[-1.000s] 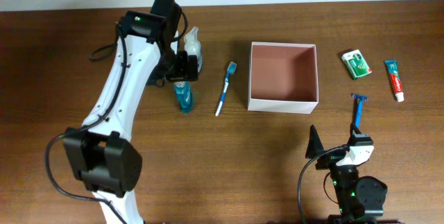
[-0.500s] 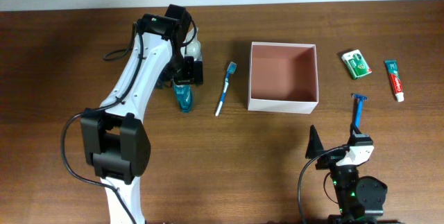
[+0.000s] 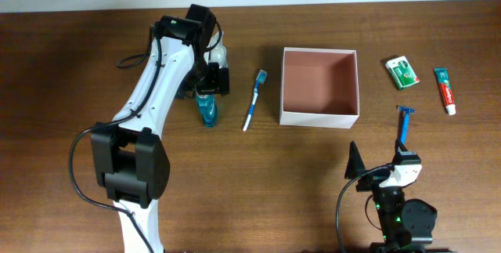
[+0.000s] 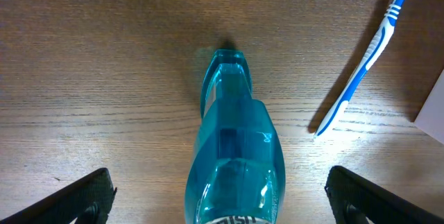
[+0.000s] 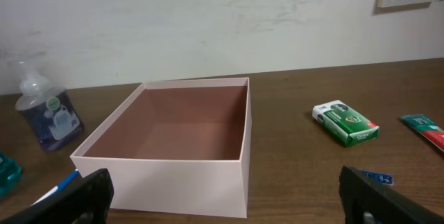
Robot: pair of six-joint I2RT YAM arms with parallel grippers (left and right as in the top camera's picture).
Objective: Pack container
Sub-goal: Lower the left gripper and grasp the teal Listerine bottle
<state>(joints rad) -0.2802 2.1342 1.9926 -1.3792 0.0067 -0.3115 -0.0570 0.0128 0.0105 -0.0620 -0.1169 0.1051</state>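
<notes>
From overhead, the square open-topped box with white outer walls and a dusty pink inside, the container (image 3: 319, 117), stands on the brown wooden table (image 3: 70, 88) right of centre, with nothing in it. The left gripper (image 3: 210, 79) hangs directly over a translucent teal plastic bottle (image 3: 207, 112) lying on its side, well to the left of the container. A blue-and-white toothbrush (image 3: 253, 100) lies between bottle and box. The right gripper (image 3: 381, 171) is raised at the near edge, in front of the container's right corner, so the left arm is clearly the nearer one to the bottle.

In the left wrist view the two black fingertips (image 4: 76, 196) stand spread wide, one on each side of the teal bottle and apart from it, gripping nothing. The bottle's long axis runs straight away from the camera, narrow end farthest, crossing the line between the fingers squarely. A straight descent would likely put its body between them. A white corner of the container shows at the right edge, beyond the toothbrush.

In the right wrist view the black fingertips (image 5: 76, 196) are likewise wide apart and empty. The container lies dead ahead, with a small green cardboard packet (image 5: 345, 122) to its right.
</notes>
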